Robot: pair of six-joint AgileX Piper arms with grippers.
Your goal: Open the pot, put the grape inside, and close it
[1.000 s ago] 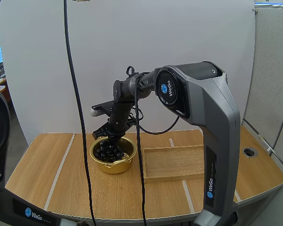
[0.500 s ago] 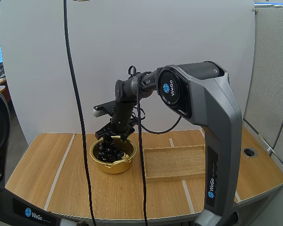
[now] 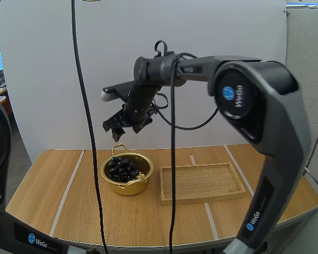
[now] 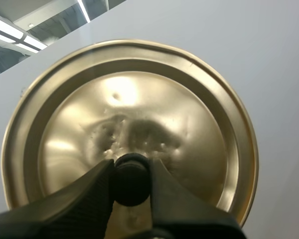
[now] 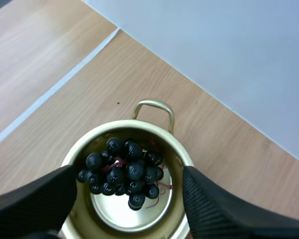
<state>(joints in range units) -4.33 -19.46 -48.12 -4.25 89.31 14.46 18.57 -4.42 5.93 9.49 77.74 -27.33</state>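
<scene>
Right jaws risen, grapes (image 3: 123, 168) below in pot (image 3: 128, 188)

Right arm (image 3: 254, 106) extends forward at height, wrist angled down. Right gripper (image 3: 120, 128) hangs in the air, fingers spread wide apart. Left gripper (image 4: 131, 172): both fingers pinched tight on the knob of the lid (image 4: 189, 124).

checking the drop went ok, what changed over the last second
The right gripper rose from the grapes in the pot to well above it, fingers open. The grapes stay in the pot; pot and wooden tray have not moved. The left gripper holds the lid by its knob.
</scene>
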